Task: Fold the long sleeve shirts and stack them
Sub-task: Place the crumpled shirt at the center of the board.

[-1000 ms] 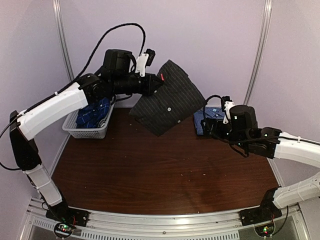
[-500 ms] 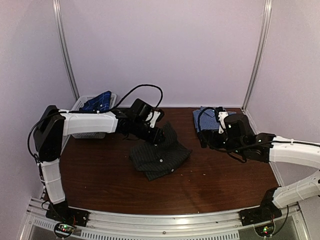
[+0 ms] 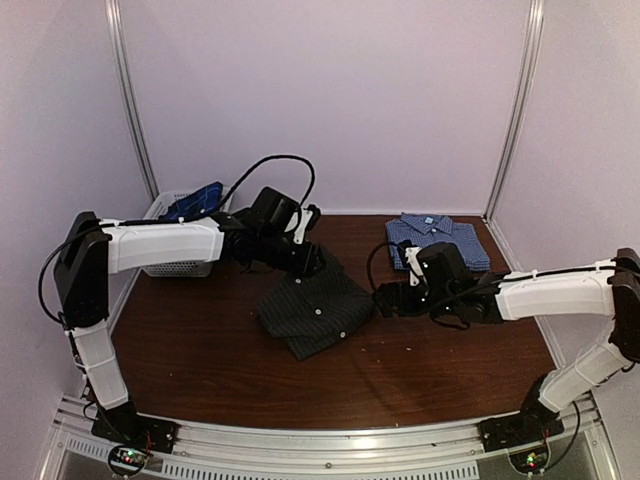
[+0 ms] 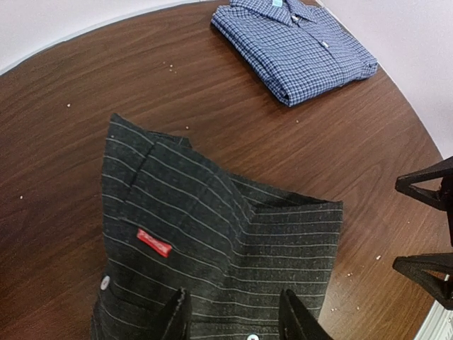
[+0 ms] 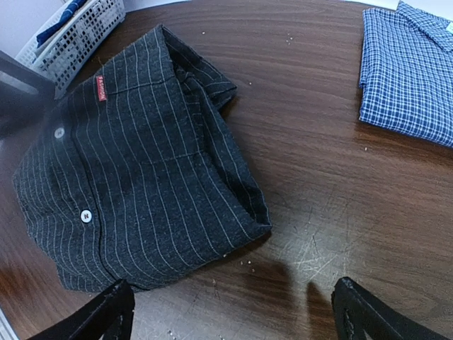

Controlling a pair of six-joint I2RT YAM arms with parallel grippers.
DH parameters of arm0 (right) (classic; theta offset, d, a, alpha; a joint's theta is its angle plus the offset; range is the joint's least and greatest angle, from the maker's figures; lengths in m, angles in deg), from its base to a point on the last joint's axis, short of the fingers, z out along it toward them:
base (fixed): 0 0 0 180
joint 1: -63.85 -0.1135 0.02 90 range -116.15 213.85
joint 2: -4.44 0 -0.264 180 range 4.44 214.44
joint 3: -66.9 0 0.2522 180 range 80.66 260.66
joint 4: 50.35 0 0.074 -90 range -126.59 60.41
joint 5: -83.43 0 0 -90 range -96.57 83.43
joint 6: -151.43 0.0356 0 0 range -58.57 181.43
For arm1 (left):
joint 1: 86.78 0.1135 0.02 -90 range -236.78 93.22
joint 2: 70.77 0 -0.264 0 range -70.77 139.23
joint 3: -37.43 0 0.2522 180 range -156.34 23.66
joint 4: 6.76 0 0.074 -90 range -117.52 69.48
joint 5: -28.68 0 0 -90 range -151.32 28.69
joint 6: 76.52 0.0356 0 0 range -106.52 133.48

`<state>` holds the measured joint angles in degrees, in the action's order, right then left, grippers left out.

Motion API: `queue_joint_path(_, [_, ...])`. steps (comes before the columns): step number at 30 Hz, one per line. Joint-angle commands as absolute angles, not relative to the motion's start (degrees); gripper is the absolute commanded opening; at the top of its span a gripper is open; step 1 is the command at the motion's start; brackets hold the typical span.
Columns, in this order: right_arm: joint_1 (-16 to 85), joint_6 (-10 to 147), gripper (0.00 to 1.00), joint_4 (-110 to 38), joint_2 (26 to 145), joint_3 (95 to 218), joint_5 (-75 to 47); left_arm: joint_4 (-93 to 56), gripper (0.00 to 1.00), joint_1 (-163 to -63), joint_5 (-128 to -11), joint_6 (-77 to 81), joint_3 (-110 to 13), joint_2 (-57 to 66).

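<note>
Bench (image 3: 230, 350): dark wood grain, scattered with pale specks. You have two shirts lying on it, well apart from each other.

Left arm (image 3: 160, 245): reaches in from your left, across the front of the basket, toward mid-bench. Right arm (image 3: 550, 292): stretched low from your right, wrist pointing at the same spot.

Pinstripe shirt (image 3: 315, 312): charcoal with thin pale stripes, lying mid-bench as a loose, roughly square bundle. The fold is uneven, with one edge rolled up and the collar end humped. It lies between your two tools.

Check shirt (image 3: 440, 238): blue and white, folded neatly with the collar up, flat at the far right of the bench near the back wall.

Basket (image 5: 81, 32): white mesh, at the far left corner. Plaid shirt (image 3: 195, 203): navy, crumpled inside the basket and showing above its rim.

Left tool (image 4: 233, 297): over the far edge of the pinstripe shirt, released, its fingers apart with striped cloth lying flat below the gap. Right tool (image 5: 230, 294): spread wide, holding nothing, just beside the shirt's right edge over bare wood.

Label (image 4: 154, 243): small red tag sewn on the pinstripe cloth. Button (image 5: 85, 214): pale, on the placket.
</note>
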<state>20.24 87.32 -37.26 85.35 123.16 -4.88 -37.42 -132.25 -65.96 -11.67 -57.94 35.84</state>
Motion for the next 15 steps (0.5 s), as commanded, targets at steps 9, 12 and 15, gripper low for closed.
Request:
queue_joint_path(9, [23.60,89.66,0.98,-40.27,85.15,124.31,-6.33,-40.43,0.50,-133.86,-60.84,-15.88,-64.25,42.85])
queue_joint_path(12, [24.56,90.55,0.98,-39.75,84.56,123.59,-6.14,-40.57,0.55,-136.55,-61.01,-17.17,-66.47,45.16])
queue_joint_path(15, [26.37,91.68,0.97,-37.76,81.66,122.43,-4.76,-40.68,0.59,-139.65,-60.92,-18.26,-68.34,47.77])
